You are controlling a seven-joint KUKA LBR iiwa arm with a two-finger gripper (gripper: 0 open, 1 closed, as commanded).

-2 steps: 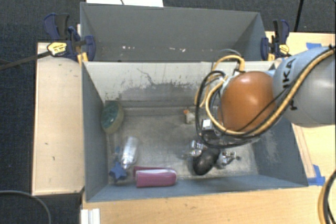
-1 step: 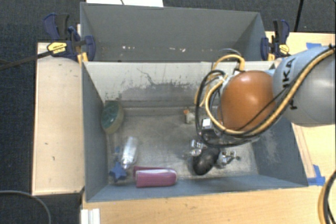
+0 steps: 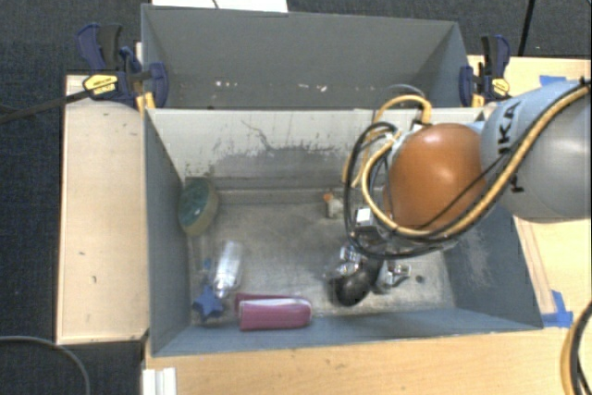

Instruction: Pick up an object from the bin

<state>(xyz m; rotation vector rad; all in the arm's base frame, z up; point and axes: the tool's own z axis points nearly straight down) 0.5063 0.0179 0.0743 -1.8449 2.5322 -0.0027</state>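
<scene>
My gripper (image 3: 373,265) is low over the bin floor, right of the middle and near the front wall. A dark rounded thing (image 3: 351,291) sits directly at its lower end, touching or nearly touching it; I cannot tell whether it is held. A pink oblong block (image 3: 275,313) lies flat against the front wall, a short way left of the gripper. A small tan piece (image 3: 330,204) rests by the back wall, up and left of the gripper.
A clear plastic thing with a blue star-shaped piece beside it lies in the front left corner. A round grey-green disc (image 3: 197,203) leans on the left wall. The arm with its orange dome and cables covers the bin's right half.
</scene>
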